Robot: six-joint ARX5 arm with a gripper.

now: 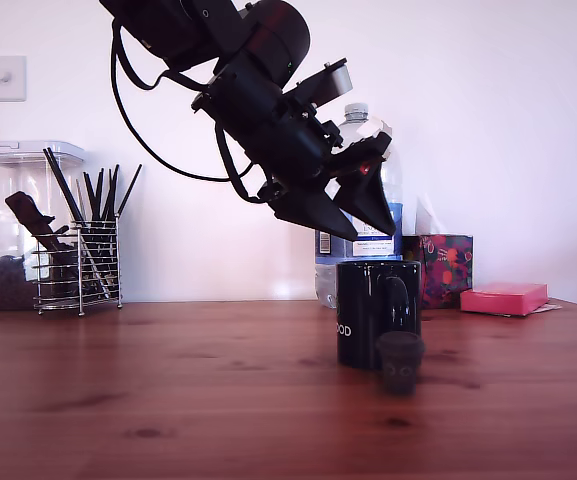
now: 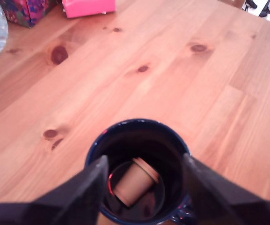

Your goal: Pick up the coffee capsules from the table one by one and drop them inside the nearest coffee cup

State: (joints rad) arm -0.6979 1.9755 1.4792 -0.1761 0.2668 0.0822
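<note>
Black capsule [image 1: 399, 360]: stands on the counter [image 1: 168, 400] nearest the exterior camera, just in front of the mug and touching or almost touching its base; not yet collected. It does not show in the wrist view.
Coffee cup [image 1: 376, 312]: glossy black mug, upright on the counter, handle turned toward the exterior camera, white lettering ending "OD" low on its side. Its open mouth [image 2: 139, 140] sits directly beneath the fingers.
Cream capsule [image 2: 135, 185]: lies on its side at the bottom of the mug, rim tilted up; judged already delivered.
Fingers: the gripper [image 1: 353, 215] hangs above the mug rim, pointing down into it. In the wrist view the two fingers [image 2: 85, 187] stand spread nearly as wide as the mug mouth with nothing between them; they hold nothing.
Reason for pose: judged to be the release position, centred over the mug so a dropped capsule falls inside, not onto the wood.
Progress: one of two capsules in; the black one remains.
Next move, as judged: a lift clear of the rim, then a descent in front of the mug; the capsule's closeness to the mug leaves little room for the fingers.
Behind: a clear water bottle [image 1: 360, 200], a patterned box [image 1: 448, 268], a pink box [image 1: 503, 297]; at the exterior view's left, a wire holder of dark utensils [image 1: 80, 265] against the wall.
</note>
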